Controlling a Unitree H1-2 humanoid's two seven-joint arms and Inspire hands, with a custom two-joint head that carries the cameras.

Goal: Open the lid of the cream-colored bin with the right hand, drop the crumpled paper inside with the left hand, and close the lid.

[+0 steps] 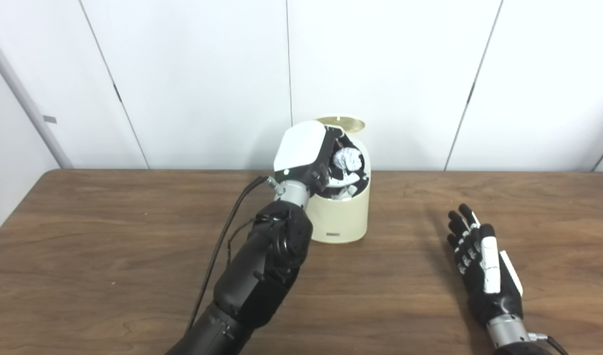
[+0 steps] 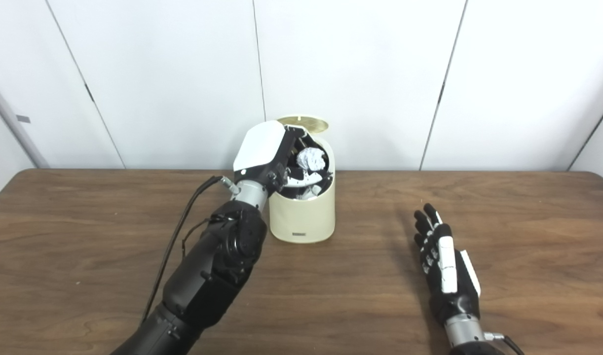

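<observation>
Left hand [image 1: 311, 160]: raised over the mouth of the bin [image 1: 341, 217], fingers curled around the crumpled paper [image 1: 347, 159], which sits at the opening and is, by the look of it, not yet released. Bin: cream-colored, far centre of the table [image 1: 109, 256]. Lid [image 1: 342, 124]: tipped up at the back, so opening is done. Right hand [image 1: 481, 266]: held above the table, well apart to the right, fingers spread, holding nothing. Remaining: drop paper, withdraw, close lid.
</observation>
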